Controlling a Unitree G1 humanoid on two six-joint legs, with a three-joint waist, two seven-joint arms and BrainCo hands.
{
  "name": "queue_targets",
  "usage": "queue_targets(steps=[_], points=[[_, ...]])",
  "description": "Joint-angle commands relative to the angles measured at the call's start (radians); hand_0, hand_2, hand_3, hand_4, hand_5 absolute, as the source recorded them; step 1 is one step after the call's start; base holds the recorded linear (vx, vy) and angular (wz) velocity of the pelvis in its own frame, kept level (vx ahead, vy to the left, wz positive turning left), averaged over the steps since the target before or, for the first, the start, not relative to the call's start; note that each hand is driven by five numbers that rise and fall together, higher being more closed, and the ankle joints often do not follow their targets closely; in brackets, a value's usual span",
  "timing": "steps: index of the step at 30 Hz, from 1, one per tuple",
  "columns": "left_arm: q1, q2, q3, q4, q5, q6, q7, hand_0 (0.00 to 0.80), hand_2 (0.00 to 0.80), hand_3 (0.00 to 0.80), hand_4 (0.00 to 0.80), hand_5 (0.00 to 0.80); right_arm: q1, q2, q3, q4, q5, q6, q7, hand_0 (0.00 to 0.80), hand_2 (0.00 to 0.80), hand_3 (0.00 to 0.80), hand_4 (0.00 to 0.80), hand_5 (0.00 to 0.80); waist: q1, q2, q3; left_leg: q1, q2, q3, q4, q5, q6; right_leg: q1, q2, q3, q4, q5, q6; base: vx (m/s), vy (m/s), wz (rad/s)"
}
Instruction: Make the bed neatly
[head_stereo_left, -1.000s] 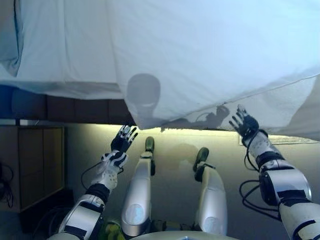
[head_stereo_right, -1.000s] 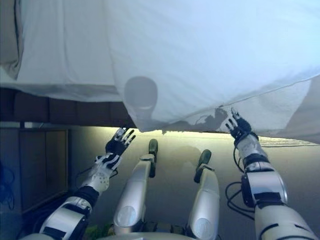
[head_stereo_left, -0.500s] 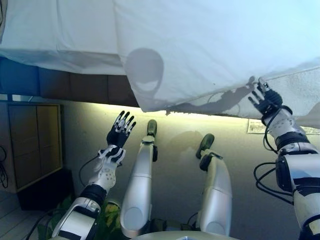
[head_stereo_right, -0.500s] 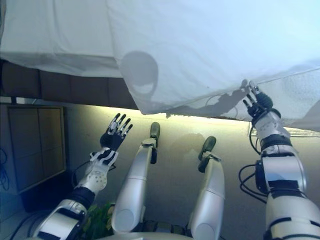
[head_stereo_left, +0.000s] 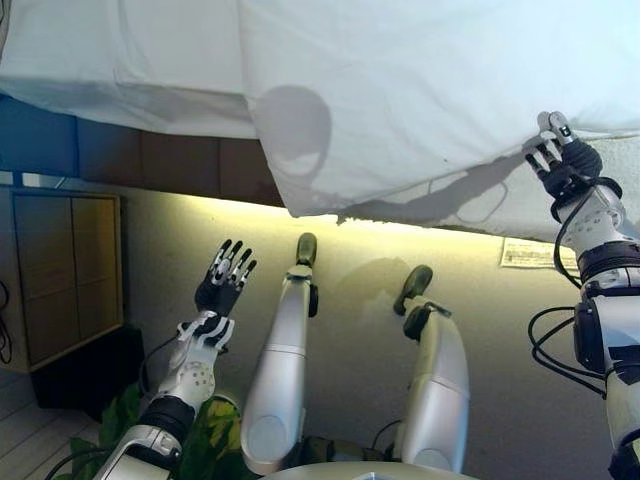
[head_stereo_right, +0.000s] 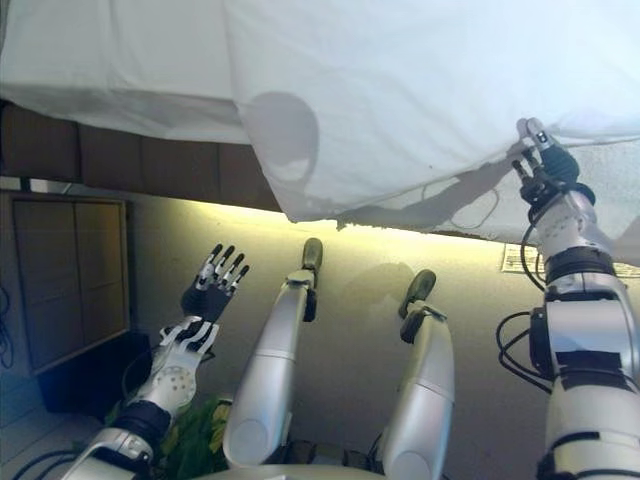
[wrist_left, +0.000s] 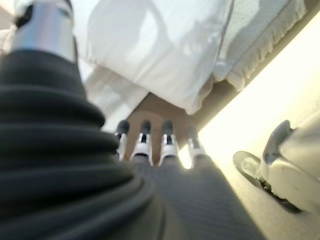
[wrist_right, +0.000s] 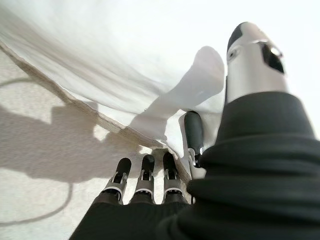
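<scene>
While your right hand (head_stereo_left: 562, 160) rests its straight fingers at the white duvet's (head_stereo_left: 420, 90) hanging edge, your left hand (head_stereo_left: 222, 285) hovers spread and empty, well below it.

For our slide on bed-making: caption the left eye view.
Right hand reaches the white duvet's hanging edge; left hand open, low.

Your left hand (head_stereo_left: 222, 285) hangs over open floor (head_stereo_left: 370, 260). The overhanging white sheet (head_stereo_left: 420, 100) blocks the bed's edge ahead. A wooden cabinet (head_stereo_left: 60, 275) stands on its left.
</scene>
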Motion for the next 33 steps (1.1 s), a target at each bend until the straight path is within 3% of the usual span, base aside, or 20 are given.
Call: queue_targets(steps=[1, 7, 8, 9, 10, 21, 30, 31, 33], points=[[0.076, 0.027, 0.032, -0.050, -0.007, -0.007, -0.032, 0.000, 0.000, 0.000, 0.000, 0.000, -0.068, -0.133, 0.014, -0.092, 0.046, -0.081, 0.014, 0.000, 0.000, 0.000, 0.000, 0.000, 0.017, 0.020, 0.008, 0.046, 0.001, -0.035, -0.047, -0.005, 0.032, 0.026, 0.001, 0.003, 0.047, 0.019, 0.012, 0.046, -0.041, -0.02], [0.095, 0.047, 0.042, -0.063, -0.007, -0.001, -0.037, 0.000, 0.000, 0.000, 0.000, 0.000, -0.105, -0.158, 0.020, -0.089, 0.065, -0.097, 0.034, 0.000, 0.000, 0.000, 0.000, 0.000, 0.024, 0.024, 0.008, 0.048, 0.002, -0.037, -0.042, -0.004, 0.030, 0.031, -0.003, -0.006, 0.052, 0.017, 0.010, 0.026, -0.024, 0.00], [0.099, 0.048, 0.043, -0.066, -0.005, 0.000, -0.036, 0.000, 0.000, 0.000, 0.000, 0.000, -0.114, -0.159, 0.025, -0.095, 0.057, -0.099, 0.023, 0.245, 0.245, 0.245, 0.245, 0.245, 0.024, 0.025, 0.008, 0.050, 0.002, -0.038, -0.042, -0.004, 0.030, 0.030, -0.003, -0.005, 0.054, 0.017, 0.009, 0.000, 0.000, 0.00], [0.105, 0.049, 0.043, -0.071, -0.005, -0.001, -0.033, 0.000, 0.000, 0.000, 0.000, 0.000, -0.116, -0.160, 0.030, -0.104, 0.048, -0.114, 0.012, 0.637, 0.637, 0.637, 0.637, 0.637, 0.025, 0.026, 0.008, 0.049, 0.001, -0.039, -0.041, -0.004, 0.030, 0.027, -0.002, -0.005, 0.058, 0.017, 0.007, 0.000, 0.000, 0.00], [0.110, 0.048, 0.046, -0.075, -0.002, 0.000, -0.033, 0.000, 0.000, 0.000, 0.000, 0.000, -0.119, -0.159, 0.036, -0.115, 0.041, -0.120, 0.004, 0.800, 0.800, 0.800, 0.800, 0.800, 0.025, 0.026, 0.008, 0.048, 0.002, -0.039, -0.039, -0.005, 0.029, 0.026, -0.003, -0.005, 0.062, 0.015, 0.006, 0.000, 0.000, 0.00], [0.139, 0.056, 0.068, -0.098, -0.008, 0.009, -0.045, 0.000, 0.000, 0.000, 0.000, 0.000, -0.104, -0.163, 0.037, -0.144, 0.017, -0.133, -0.016, 0.800, 0.800, 0.800, 0.800, 0.800, 0.026, 0.025, 0.008, 0.082, 0.008, -0.031, -0.054, -0.001, 0.029, 0.059, -0.006, -0.019, 0.046, 0.012, 0.002, 0.000, 0.000, 0.00], [0.151, 0.058, 0.084, -0.101, -0.001, 0.030, -0.050, 0.000, 0.000, 0.000, 0.000, 0.000, -0.046, -0.156, -0.001, -0.138, 0.030, -0.098, 0.022, 0.800, 0.800, 0.800, 0.800, 0.800, 0.027, 0.005, 0.008, 0.166, 0.021, -0.021, -0.091, 0.000, 0.022, 0.151, -0.005, -0.037, -0.003, 0.020, 0.006, -0.011, 0.001, 0.00], [0.146, 0.061, 0.089, -0.096, 0.003, 0.032, -0.050, 0.000, 0.000, 0.000, 0.000, 0.000, -0.040, -0.150, -0.009, -0.142, 0.030, -0.088, 0.028, 0.800, 0.800, 0.800, 0.800, 0.800, 0.026, 0.000, 0.008, 0.174, 0.025, -0.014, -0.114, 0.031, 0.023, 0.162, -0.005, -0.049, -0.029, 0.048, 0.000, -0.094, 0.014, 0.04], [0.138, 0.059, 0.091, -0.080, 0.013, 0.028, -0.058, 0.000, 0.000, 0.000, 0.000, 0.000, -0.026, -0.141, -0.013, -0.139, 0.035, -0.075, 0.054, 0.800, 0.800, 0.800, 0.800, 0.800, 0.025, -0.008, 0.008, 0.222, 0.029, -0.003, -0.151, 0.041, 0.019, 0.212, -0.002, -0.052, -0.070, 0.057, 0.008, -0.048, 0.013, 0.02]])
